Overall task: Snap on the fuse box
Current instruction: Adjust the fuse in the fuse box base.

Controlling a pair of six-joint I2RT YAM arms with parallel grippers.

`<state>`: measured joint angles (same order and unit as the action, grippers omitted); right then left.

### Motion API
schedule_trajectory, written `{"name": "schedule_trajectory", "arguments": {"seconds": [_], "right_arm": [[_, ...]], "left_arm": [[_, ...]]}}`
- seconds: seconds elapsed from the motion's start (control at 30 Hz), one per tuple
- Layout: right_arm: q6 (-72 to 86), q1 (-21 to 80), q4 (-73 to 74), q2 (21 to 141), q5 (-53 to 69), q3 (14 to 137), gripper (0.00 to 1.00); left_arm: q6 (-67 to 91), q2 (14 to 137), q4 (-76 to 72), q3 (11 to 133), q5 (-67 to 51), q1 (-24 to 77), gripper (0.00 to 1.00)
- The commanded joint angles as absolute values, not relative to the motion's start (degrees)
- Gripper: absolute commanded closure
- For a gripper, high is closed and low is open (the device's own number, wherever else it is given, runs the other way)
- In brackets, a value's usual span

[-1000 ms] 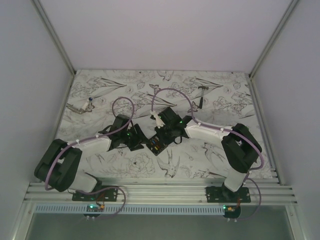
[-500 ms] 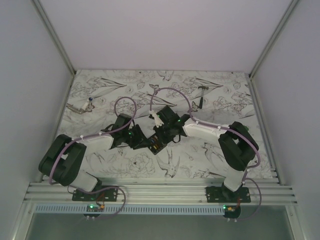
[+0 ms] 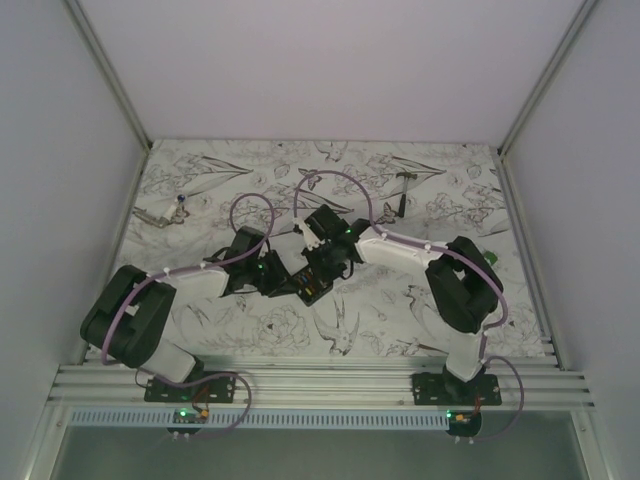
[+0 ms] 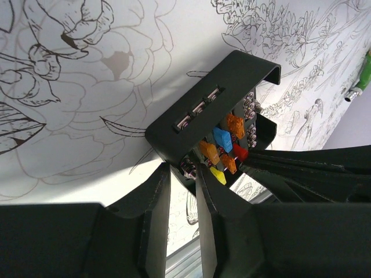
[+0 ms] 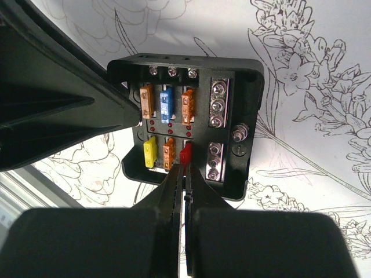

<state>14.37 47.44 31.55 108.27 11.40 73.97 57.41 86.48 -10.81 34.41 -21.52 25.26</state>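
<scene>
Black plastic, the fuse box (image 3: 312, 286) sat near the middle of the flower-printed counter (image 3: 390, 312) between my two arms, and its blue fuse (image 5: 166, 104) and yellow fuse (image 5: 149, 152) faced the right wrist camera. The right jaws were pressed fully together, holding nothing, with their tips at the red fuse (image 5: 185, 154) by the box's near wall. The left jaws stood a narrow gap apart with the box's rim at their tips, and I could not tell whether they had pinched it.

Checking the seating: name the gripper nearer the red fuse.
Right. The right gripper, shut, touches the red fuse; the left gripper sits at the outer edge of the fuse box.
</scene>
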Motion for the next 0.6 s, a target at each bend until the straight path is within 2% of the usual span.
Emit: {"name": "schedule_trajectory", "arguments": {"seconds": [0.0, 0.17, 0.33, 0.57], "right_arm": [[13.84, 47.25, 35.88, 117.94, -0.64, 71.10, 1.00], [13.80, 47.88, 37.05, 119.54, -3.46, 71.36, 1.00], [12.22, 49.43, 33.49, 113.22, 0.21, 70.64, 1.00], [11.99, 49.33, 30.26, 104.82, 6.22, 70.28, 0.91]], "left_arm": [[57.13, 88.25, -12.28, 34.98, -23.82, 26.78, 0.77], [57.20, 88.35, -12.54, 34.89, -23.98, 26.98, 0.78], [57.56, 88.31, -12.83, 34.68, -24.29, 27.16, 0.78], [57.92, 86.98, -12.80, 34.10, -23.47, 27.16, 0.74]]}}
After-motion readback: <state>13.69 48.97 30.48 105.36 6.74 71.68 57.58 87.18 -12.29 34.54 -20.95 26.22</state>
